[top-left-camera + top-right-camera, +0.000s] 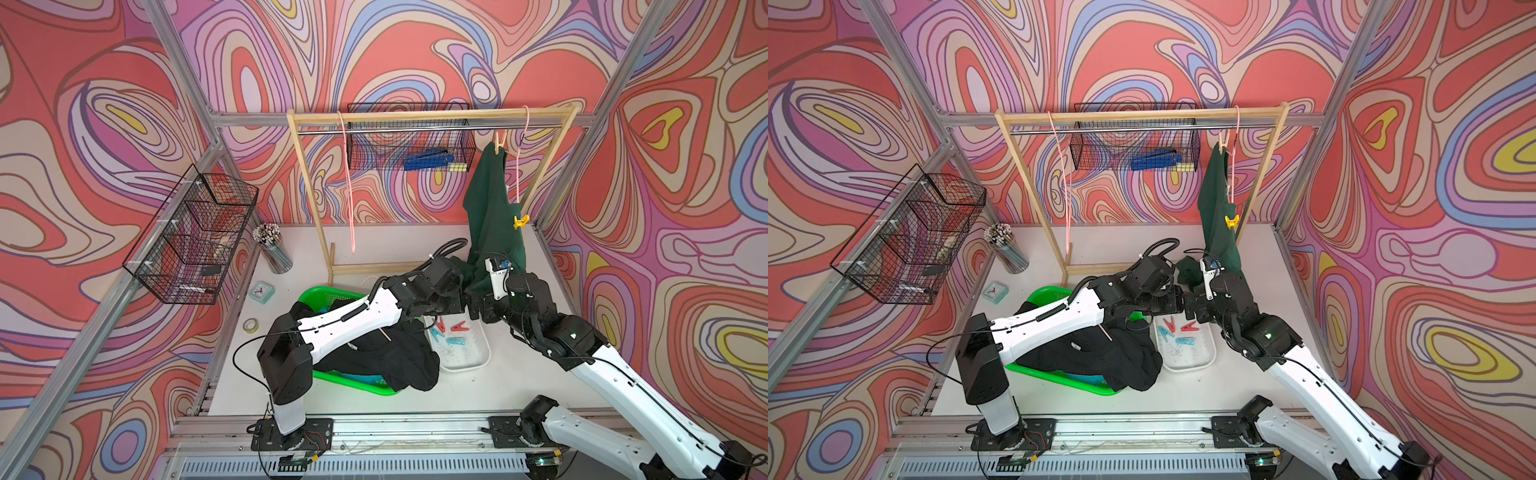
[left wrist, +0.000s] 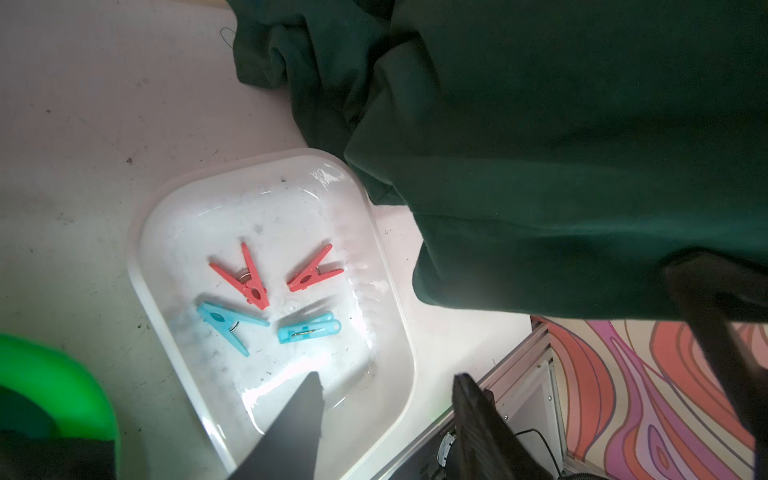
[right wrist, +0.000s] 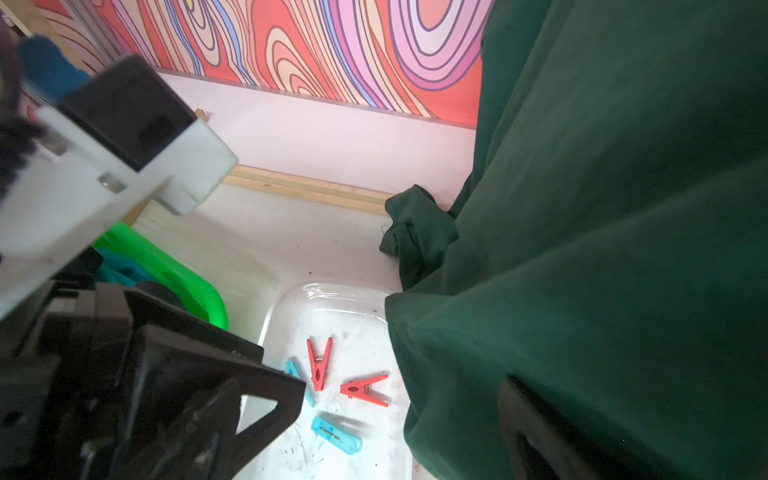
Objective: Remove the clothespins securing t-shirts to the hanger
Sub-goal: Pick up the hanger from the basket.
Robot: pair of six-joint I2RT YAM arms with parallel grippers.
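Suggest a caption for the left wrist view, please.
Four clothespins lie in a white tray by the green t-shirt.

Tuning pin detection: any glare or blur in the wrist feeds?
Left wrist: glare patches on the translucent white plastic tray, red and light-blue plastic clothespins sharp, left gripper's dark fingers soft. Right wrist: white-and-black camera mount blurred up close, clothespins legible.

No legible text or numbers anywhere; clock (image 1: 262, 291) dial too small.
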